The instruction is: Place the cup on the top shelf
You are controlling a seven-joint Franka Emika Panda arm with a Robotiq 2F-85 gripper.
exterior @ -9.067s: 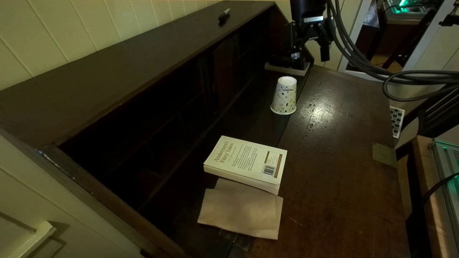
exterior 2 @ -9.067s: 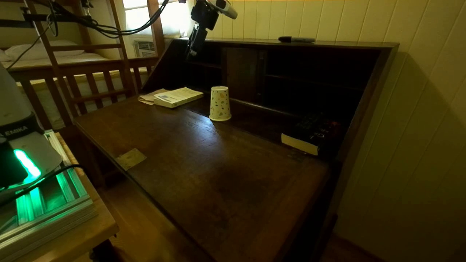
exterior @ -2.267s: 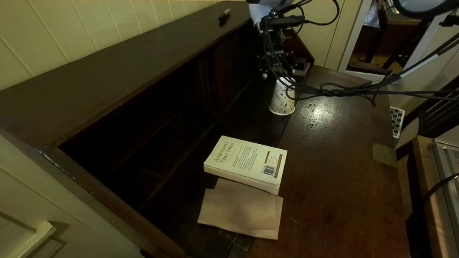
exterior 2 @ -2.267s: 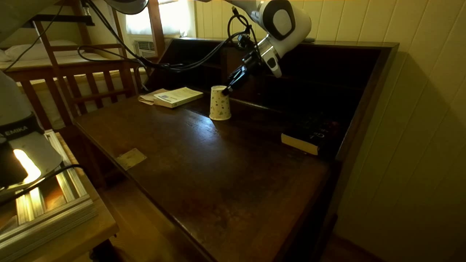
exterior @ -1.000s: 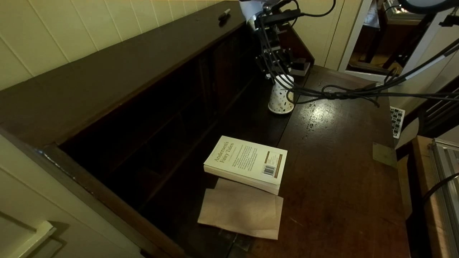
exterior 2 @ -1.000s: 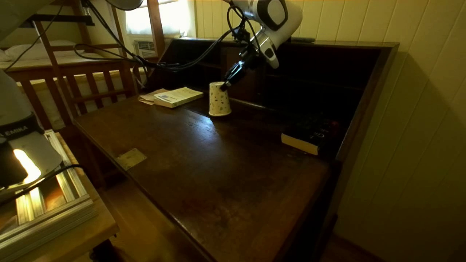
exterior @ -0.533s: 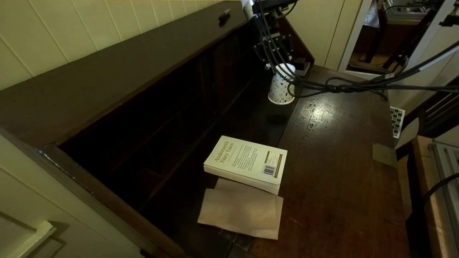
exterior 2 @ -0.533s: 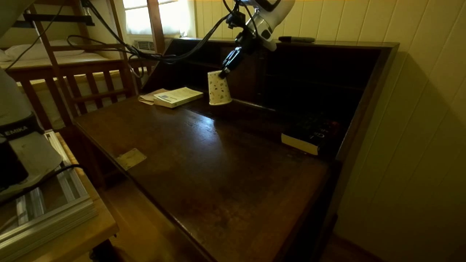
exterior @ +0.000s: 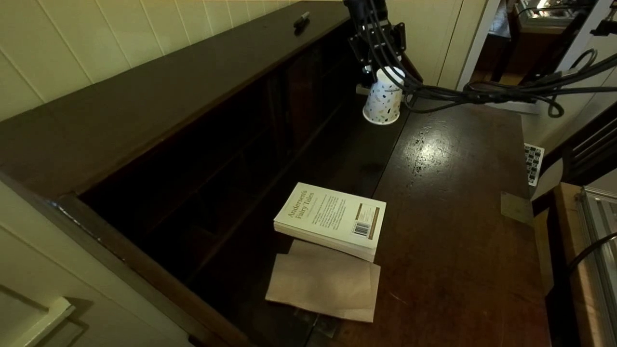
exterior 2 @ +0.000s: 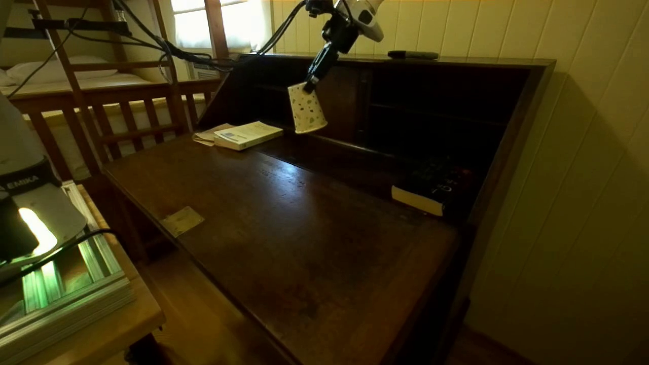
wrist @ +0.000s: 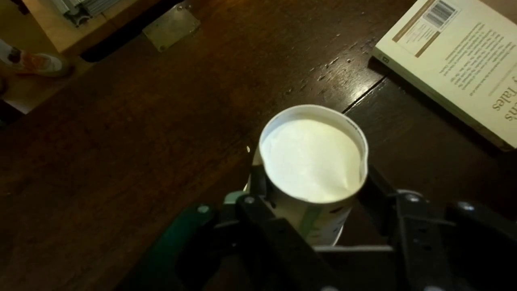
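Cup (exterior 2: 308,110) higher & more tilted vs prev., clamped in claw (wrist: 314,178) abv desk (exterior 2: 243,218).

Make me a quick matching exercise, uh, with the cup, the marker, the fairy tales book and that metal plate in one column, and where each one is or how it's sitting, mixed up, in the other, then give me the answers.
Things:
1. speckled paper cup
2. marker
3. Andersen's Fairy Tales paperback
4. metal plate

Places and states:
A. lying next to brown paper
B. upside down, held in the gripper
C. flat at an edge of the desk
D. lying on the top shelf

Right pairs: 1-B, 2-D, 3-A, 4-C.
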